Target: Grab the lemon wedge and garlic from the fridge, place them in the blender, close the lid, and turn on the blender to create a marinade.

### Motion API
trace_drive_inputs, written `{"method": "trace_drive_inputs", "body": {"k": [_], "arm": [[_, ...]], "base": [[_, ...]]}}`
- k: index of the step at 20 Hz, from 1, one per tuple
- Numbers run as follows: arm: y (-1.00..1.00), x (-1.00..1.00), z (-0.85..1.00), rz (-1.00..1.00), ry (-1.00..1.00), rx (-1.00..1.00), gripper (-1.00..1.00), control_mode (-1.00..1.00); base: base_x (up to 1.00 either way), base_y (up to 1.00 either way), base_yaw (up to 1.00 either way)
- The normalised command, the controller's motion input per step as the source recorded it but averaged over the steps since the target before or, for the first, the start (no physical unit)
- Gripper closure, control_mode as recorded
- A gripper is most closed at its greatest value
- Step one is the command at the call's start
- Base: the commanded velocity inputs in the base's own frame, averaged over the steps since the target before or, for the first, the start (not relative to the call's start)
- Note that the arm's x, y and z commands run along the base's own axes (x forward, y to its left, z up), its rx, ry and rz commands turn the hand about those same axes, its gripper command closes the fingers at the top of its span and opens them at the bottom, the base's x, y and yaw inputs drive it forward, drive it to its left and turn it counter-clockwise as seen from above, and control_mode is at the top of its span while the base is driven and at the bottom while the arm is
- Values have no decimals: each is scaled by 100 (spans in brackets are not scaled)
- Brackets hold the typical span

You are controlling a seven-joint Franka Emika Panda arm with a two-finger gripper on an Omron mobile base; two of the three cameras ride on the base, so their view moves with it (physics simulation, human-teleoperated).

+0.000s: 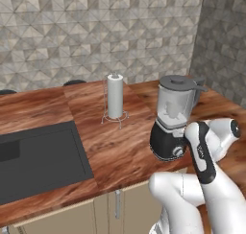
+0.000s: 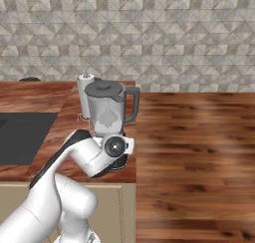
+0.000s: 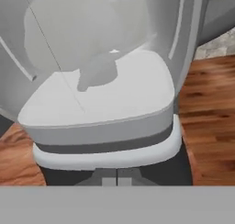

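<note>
The blender (image 1: 172,120) stands on the wooden counter (image 1: 120,146) near its front edge, with the dark-grey lid (image 1: 178,81) seated on the clear jar (image 2: 107,110). My gripper (image 3: 117,178) is shut, its fingertips pressed together right at the front of the black base (image 1: 163,144), beside the silver knob (image 1: 178,152). The hand view looks down into the jar's bottom (image 3: 98,103), where a pale blurred shape (image 3: 96,74) shows; I cannot tell what it is. The lemon wedge and the garlic are hidden. The fridge is out of view.
A white paper-towel roll (image 1: 115,96) on a wire stand sits behind and left of the blender. A dark recessed panel (image 1: 38,156) fills the counter's left. Beige cabinet doors (image 1: 96,211) run below the counter edge. The tiled wall (image 1: 96,31) closes the back.
</note>
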Motion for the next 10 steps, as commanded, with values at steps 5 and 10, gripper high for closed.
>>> {"method": "trace_drive_inputs", "body": {"k": [5, 10], "arm": [[0, -49, 6, -19, 16, -1, 100, -100], [-2, -49, -4, -13, 24, -6, 100, -100]], "base": [[0, 0, 0], [0, 0, 0]]}}
